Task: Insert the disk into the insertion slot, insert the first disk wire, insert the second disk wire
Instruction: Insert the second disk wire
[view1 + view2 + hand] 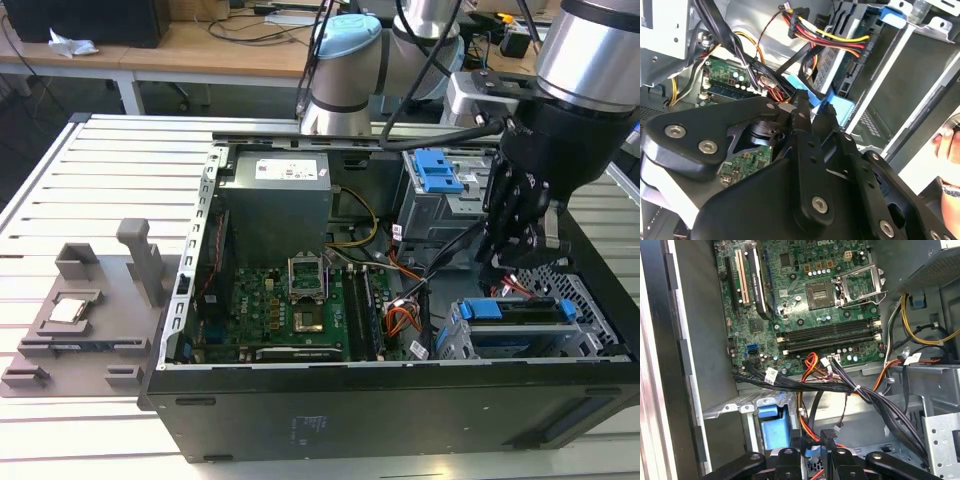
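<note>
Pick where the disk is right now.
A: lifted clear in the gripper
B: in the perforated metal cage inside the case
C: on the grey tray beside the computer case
B: in the exterior view the blue-framed disk sits inside the cage, with the gripper close by it.

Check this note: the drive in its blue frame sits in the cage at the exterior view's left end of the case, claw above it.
Wrong side. In the exterior view the drive in its blue frame sits in the cage at that view's right end of the case, claw above it.
</note>
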Controlling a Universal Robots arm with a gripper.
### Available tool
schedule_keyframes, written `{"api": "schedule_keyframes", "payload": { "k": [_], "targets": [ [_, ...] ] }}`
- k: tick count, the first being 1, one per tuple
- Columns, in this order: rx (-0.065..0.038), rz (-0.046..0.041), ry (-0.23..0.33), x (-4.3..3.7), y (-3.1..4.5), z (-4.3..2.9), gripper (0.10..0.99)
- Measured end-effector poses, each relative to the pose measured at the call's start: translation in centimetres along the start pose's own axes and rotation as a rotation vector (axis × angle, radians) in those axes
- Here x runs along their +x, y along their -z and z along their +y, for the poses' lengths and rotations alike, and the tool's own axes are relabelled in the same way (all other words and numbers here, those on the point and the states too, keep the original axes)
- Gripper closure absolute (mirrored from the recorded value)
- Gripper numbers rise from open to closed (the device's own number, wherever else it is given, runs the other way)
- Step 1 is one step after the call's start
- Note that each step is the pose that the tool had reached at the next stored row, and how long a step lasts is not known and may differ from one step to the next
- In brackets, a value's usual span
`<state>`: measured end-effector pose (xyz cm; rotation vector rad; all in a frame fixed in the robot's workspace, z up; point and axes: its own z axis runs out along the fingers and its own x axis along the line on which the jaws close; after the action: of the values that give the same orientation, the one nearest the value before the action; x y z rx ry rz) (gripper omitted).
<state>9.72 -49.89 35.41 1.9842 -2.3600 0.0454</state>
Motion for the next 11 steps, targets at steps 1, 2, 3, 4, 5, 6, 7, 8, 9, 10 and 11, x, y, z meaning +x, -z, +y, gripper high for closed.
{"api": "schedule_keyframes", "payload": {
  "k": [1,2,3,4,5,6,7,8,9,10,11],
  "targets": [
    [0.001,0.0053,0.0,-0.12,-0.02,0.02,0.784],
    [0.002,0.0102,-0.002,-0.18,-0.05,0.02,0.784],
    [0.003,0.0186,-0.005,-0.2,-0.07,0.02,0.784],
    [0.004,0.0278,-0.009,-0.2,-0.09,0.02,0.784],
    [0.006,0.0425,-0.024,-0.21,-0.14,0.0,0.784],
    [0.004,0.0429,-0.043,-0.21,-0.21,-0.01,0.784],
    [0.002,0.0427,-0.071,-0.22,-0.29,-0.01,0.784],
    [0.0,0.0424,-0.094,-0.23,-0.35,-0.02,0.784],
    [-0.001,0.0424,-0.104,-0.25,-0.37,-0.05,0.784],
    [-0.001,0.0426,-0.11,-0.27,-0.38,-0.09,0.784],
    [-0.002,0.0439,-0.119,-0.31,-0.39,-0.18,0.784]
  ]
}}
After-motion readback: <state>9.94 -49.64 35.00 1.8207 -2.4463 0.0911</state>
